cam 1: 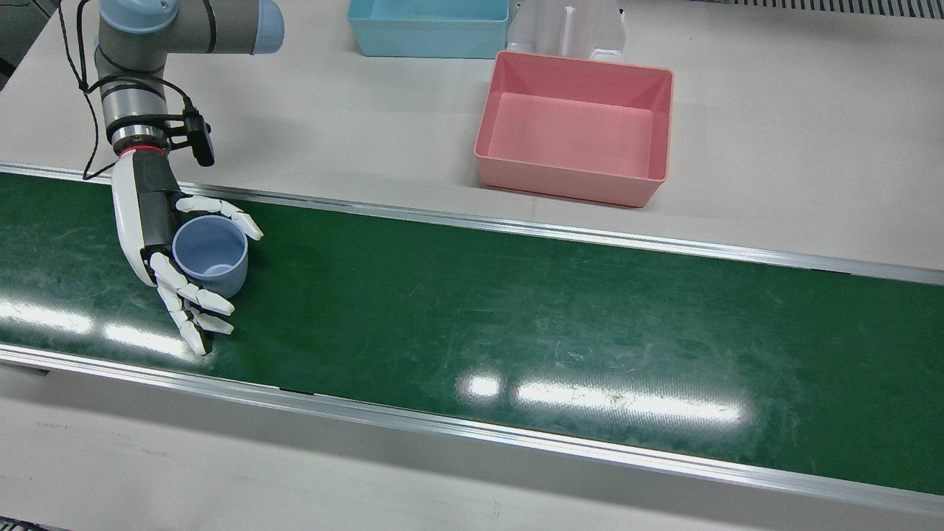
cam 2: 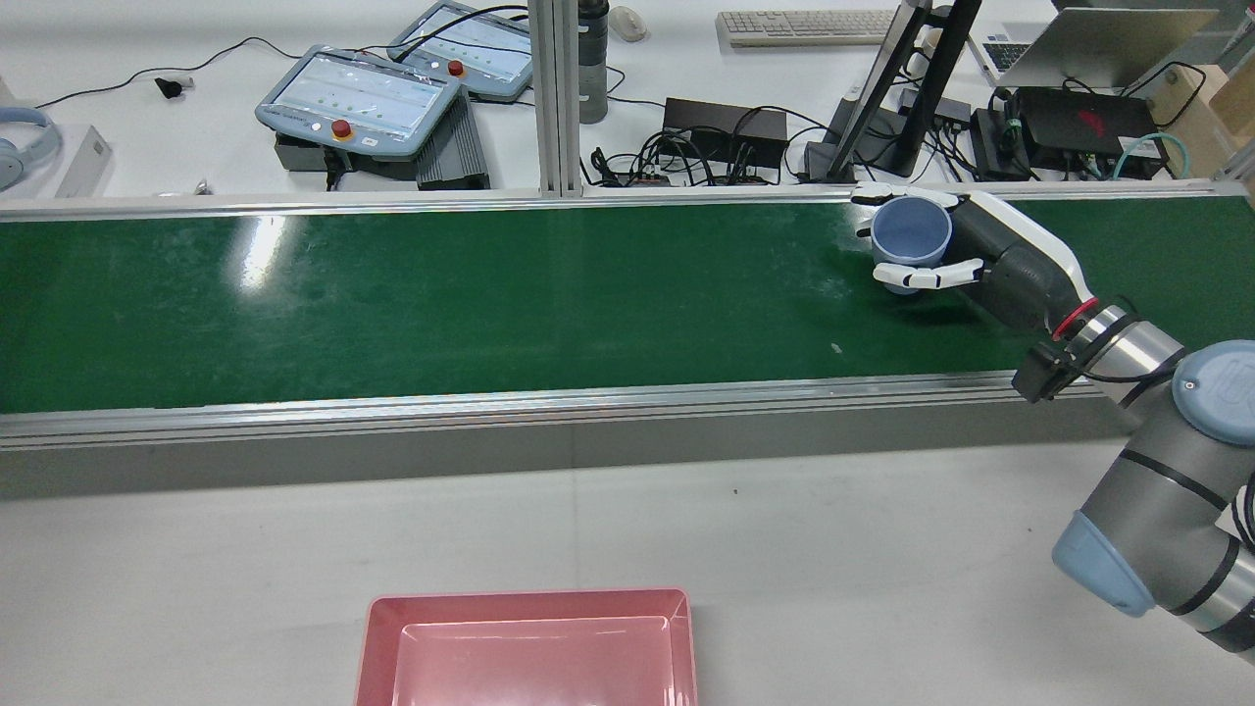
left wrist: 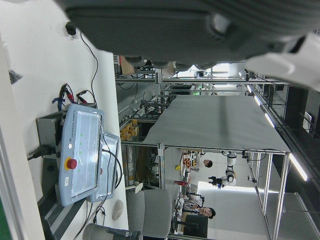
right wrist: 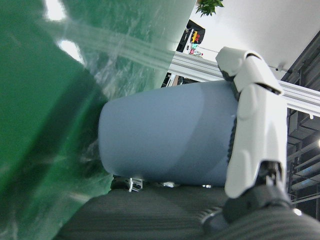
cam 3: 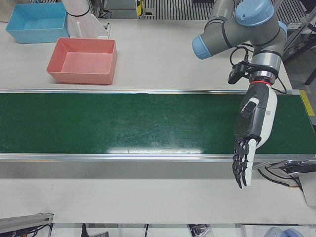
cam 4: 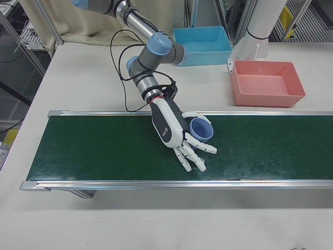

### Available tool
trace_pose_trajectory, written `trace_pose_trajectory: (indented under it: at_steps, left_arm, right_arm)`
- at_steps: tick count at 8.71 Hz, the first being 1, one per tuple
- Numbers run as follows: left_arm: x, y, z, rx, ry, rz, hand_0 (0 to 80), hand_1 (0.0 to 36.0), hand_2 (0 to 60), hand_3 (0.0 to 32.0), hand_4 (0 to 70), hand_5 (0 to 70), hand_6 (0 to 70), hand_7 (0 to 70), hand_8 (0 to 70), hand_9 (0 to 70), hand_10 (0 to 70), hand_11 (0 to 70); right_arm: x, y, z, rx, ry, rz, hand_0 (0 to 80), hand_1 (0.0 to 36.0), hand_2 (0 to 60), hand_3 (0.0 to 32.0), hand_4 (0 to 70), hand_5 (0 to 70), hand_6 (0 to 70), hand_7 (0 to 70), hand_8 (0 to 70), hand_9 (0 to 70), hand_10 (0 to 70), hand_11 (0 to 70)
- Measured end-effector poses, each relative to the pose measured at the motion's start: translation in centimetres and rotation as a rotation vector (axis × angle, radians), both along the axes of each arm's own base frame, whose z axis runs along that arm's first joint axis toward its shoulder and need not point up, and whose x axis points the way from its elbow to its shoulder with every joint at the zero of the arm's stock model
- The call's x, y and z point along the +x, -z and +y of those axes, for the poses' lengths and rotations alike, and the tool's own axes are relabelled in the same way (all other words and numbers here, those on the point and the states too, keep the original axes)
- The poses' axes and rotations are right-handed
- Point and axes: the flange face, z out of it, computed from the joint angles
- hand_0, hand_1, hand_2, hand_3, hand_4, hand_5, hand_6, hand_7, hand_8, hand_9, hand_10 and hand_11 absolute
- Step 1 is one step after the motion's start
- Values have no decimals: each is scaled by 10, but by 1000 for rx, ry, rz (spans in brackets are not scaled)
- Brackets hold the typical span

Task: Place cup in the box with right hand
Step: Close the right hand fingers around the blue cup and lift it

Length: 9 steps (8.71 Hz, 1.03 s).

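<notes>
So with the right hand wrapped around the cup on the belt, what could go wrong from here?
The right hand holds the blue cup mostly by fingers around its wall; several fingers are spread below it, so the grip may be loose and the cup could slip when lifted. The pink box lies well across the belt on the table, so a long carry invites a drop. A blue bin stands close behind it: a wrong-container risk.

Bright overhead light, white glare patches on green belt (cam 1: pixel 516 310), hand views blurred

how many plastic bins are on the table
2: a pink box on the white table behind the belt, and a blue bin just beyond it, beside the pedestal. None seem hidden.
</notes>
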Motion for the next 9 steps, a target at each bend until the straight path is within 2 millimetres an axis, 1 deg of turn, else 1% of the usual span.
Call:
trace_pose_trajectory:
  at_steps: [1,2,3,4,5,6,7,8,9]
  left_arm:
    - [0,0,0,0,0,0,0,0,0,0,0,0,0,0,0,0,0,0]
    - [0,0,0,0,0,0,0,0,0,0,0,0,0,0,0,0,0,0]
    - [0,0,0,-1,0,0,0,0,0,0,0,0,0,0,0,0,0,0]
    - [0,0,0,-1,0,0,0,0,0,0,0,0,0,0,0,0,0,0]
    - [0,0,0,-1,0,0,0,0,0,0,0,0,0,0,0,0,0,0]
    - [0,0,0,0,0,0,0,0,0,0,0,0,0,0,0,0,0,0]
    - [0,0,0,0,0,0,0,0,0,0,0,0,0,0,0,0,0,0]
    - [0,0,0,0,0,0,0,0,0,0,0,0,0,0,0,0,0,0]
    - [0,0,0,0,0,0,0,0,0,0,0,0,0,0,0,0,0,0]
  right_arm:
    - [-2,-1,1,-4,3,0,800,360,600,0,338,232,277,700,547,700,386,581]
    - [-1,1,1,-5,4,-7,800,360,600,0,361,233,287,700,567,700,393,588]
    - [3,9,1,0,0,-36,800,360,600,0,405,233,294,700,581,700,388,581]
    - [14,25,0,14,-17,-82,800,360,600,0,375,232,291,700,577,700,376,566]
    - [28,46,2,30,-37,-126,800,360,600,0,414,229,293,700,573,700,367,554]
    - [41,68,7,43,-50,-158,800,360,600,0,414,228,287,700,565,700,362,548]
    - [48,91,11,60,-55,-184,800,360,600,0,405,227,285,700,561,700,357,541]
    - [49,112,13,77,-52,-201,800,360,600,0,464,226,288,700,564,700,356,539]
    - [46,127,15,90,-37,-210,800,360,600,0,452,226,295,700,576,700,362,546]
